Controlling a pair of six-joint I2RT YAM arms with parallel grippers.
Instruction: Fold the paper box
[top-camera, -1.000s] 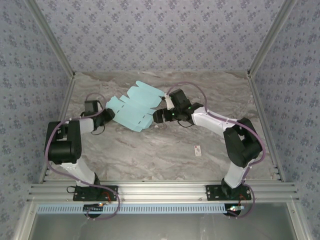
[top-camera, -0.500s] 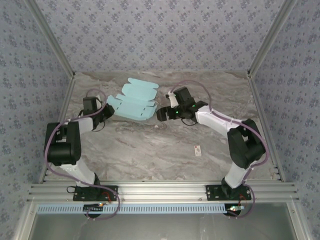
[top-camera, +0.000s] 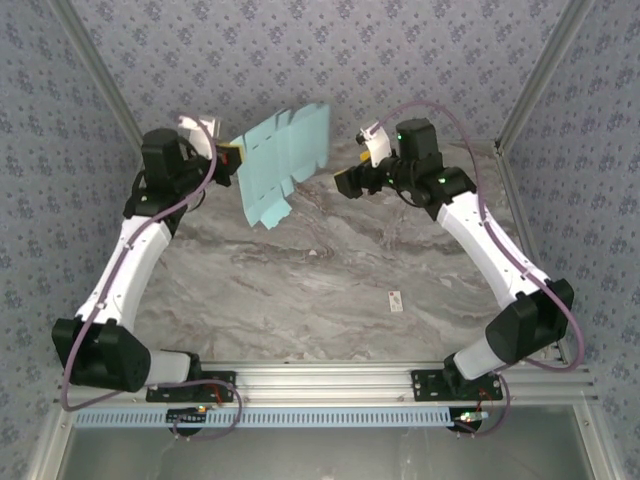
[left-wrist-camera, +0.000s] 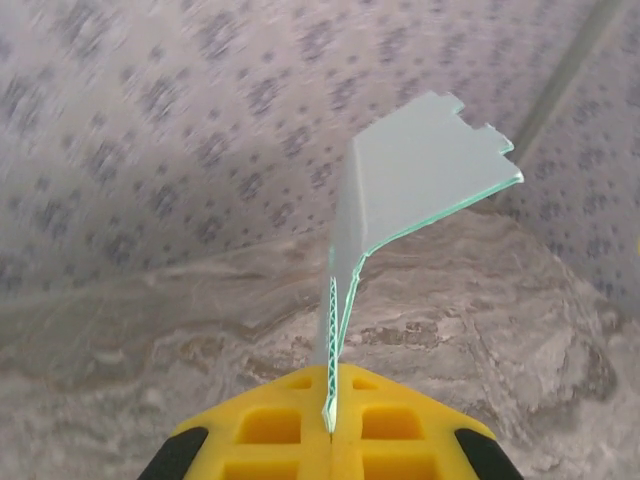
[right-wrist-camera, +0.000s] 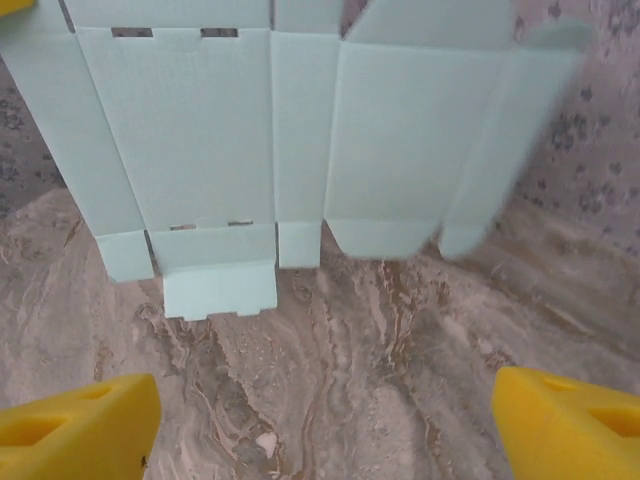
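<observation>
Marble table (top-camera: 300, 290) boxed in by floral wallpaper (top-camera: 300, 60); the paper box (top-camera: 285, 160), an unfolded flat sheet, is held up over the far left of the table.
The left gripper (top-camera: 230, 151) has its jaws clamped on one edge of the pale blue sheet, and its wrist view shows the yellow pads (left-wrist-camera: 270, 425) pinching the card edge-on. The sheet stands tilted in front of the back wall, tabbed flaps pointing down. The right gripper (top-camera: 358, 160) is near the sheet's right side, apart from it, jaws spread wide. Its wrist view faces the sheet's panels, with yellow fingertips (right-wrist-camera: 70, 430) at both lower corners. A white tag (top-camera: 396, 300) lies on the table, well apart from the sheet.
</observation>
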